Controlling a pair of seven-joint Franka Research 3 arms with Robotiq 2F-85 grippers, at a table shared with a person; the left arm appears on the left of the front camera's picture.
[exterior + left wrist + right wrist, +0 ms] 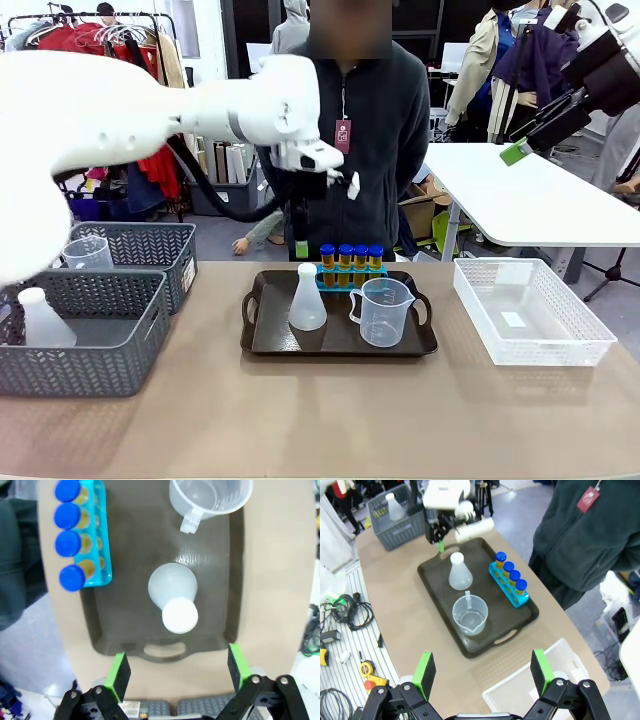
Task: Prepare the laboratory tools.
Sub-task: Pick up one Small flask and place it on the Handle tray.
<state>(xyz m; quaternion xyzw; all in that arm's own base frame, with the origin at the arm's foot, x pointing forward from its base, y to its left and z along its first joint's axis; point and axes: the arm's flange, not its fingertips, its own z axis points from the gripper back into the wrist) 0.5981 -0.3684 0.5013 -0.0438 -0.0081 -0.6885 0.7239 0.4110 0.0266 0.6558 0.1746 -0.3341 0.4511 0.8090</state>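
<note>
The tray [338, 345] is sitting mid-table [320, 420]. On it, the flask [307, 300] is standing at the left, the cup [384, 312] at the right, and the tubes [350, 258] (four, blue-capped, in a blue rack [350, 278]) along the far edge. The left hand [175, 672] is hovering above the tray's left handle, wide and holding nothing. The right hand [482, 672] is hanging high off to the tray's right, wide too, holding nothing.

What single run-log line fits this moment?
left gripper: open, above flask | right gripper: open, high | cup, tubes: on tray
</note>
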